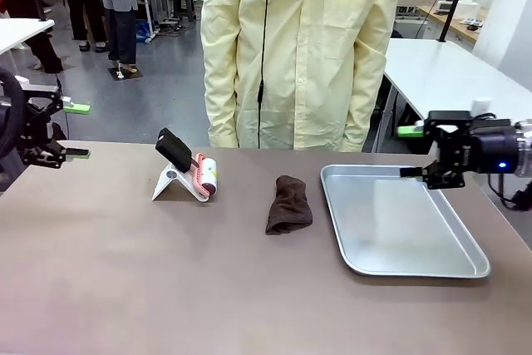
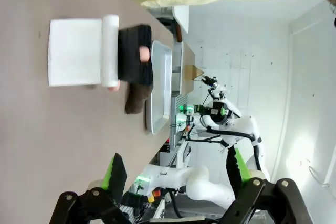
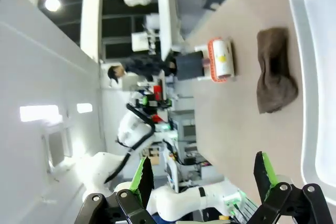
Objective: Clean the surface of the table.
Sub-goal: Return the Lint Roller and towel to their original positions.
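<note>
The table (image 1: 166,280) has a matte grey-brown top. On it lies a crumpled brown cloth (image 1: 288,204), also in the left wrist view (image 2: 136,99) and the right wrist view (image 3: 274,74). A lint roller (image 1: 204,177) with a black handle leans on a white stand to the cloth's left (image 2: 109,51) (image 3: 221,59). My left gripper (image 1: 77,130) hovers open above the table's left edge, its jaws wide with nothing between them (image 2: 176,171). My right gripper (image 1: 407,152) hangs open and empty above the far right corner of the tray (image 3: 203,174).
A silver metal tray (image 1: 465,268) lies empty on the right of the table (image 2: 159,85) (image 3: 320,129). A person in a pale yellow coat (image 1: 299,47) stands at the far edge, behind the roller and cloth. White tables (image 1: 449,72) stand behind on the right.
</note>
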